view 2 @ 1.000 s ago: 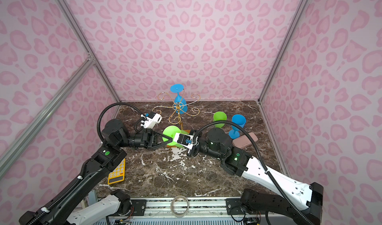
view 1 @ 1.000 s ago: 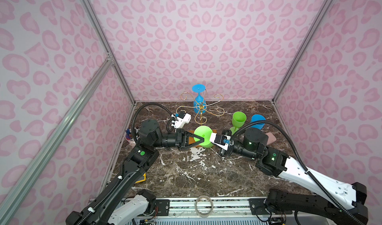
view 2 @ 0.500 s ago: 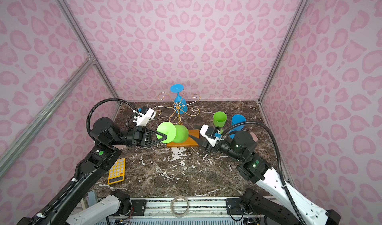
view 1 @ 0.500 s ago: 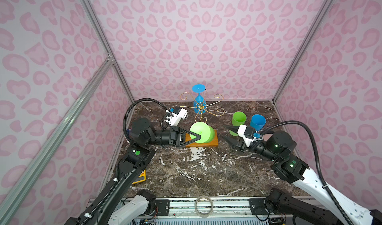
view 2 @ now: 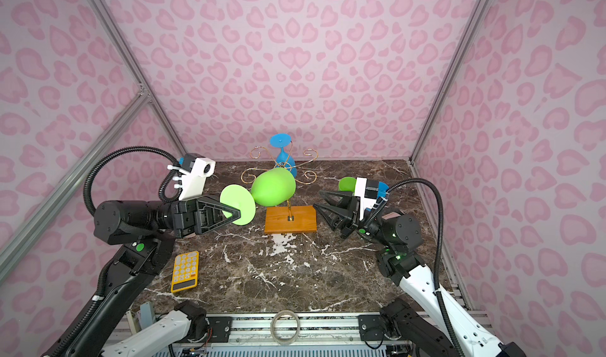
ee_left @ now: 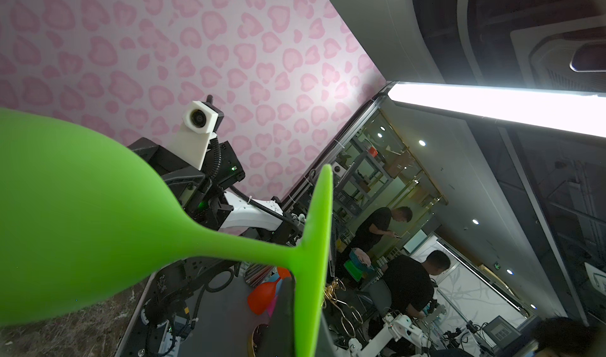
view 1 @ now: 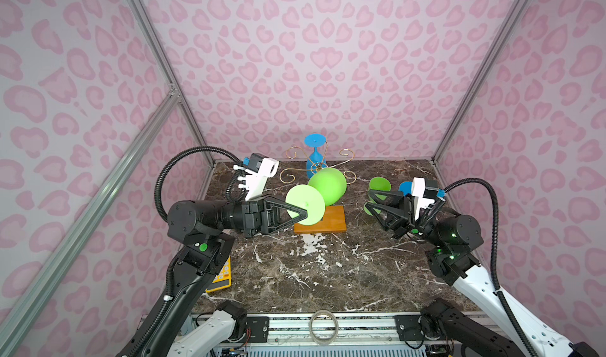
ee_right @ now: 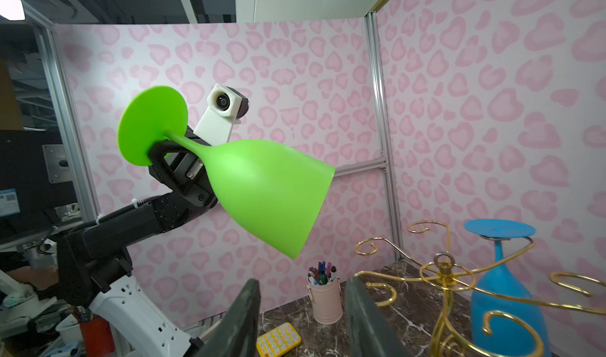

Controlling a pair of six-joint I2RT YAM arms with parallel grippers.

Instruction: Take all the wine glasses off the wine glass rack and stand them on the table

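Now, left gripper [view 1: 303, 212]: clenching the green glass [view 1: 328, 186] by its foot, holding it sideways
green glass: hovering airborne beside the rack [view 1: 323, 222], held by the left gripper
right gripper [view 1: 368, 200]: standing released, gripping nothing
blue glass [view 1: 314, 157]: hanging inverted on the rack

Pink walls [view 1: 328, 60] printed with heart-shaped spots, joined by silver metal posts [view 1: 158, 60], enclose a dark brown marble tabletop [view 1: 311, 273]. Beyond the enclosure, a long ceiling light [ee_left: 492, 106] glows white above small spotlights [ee_left: 422, 143] and shelves [ee_left: 360, 175].
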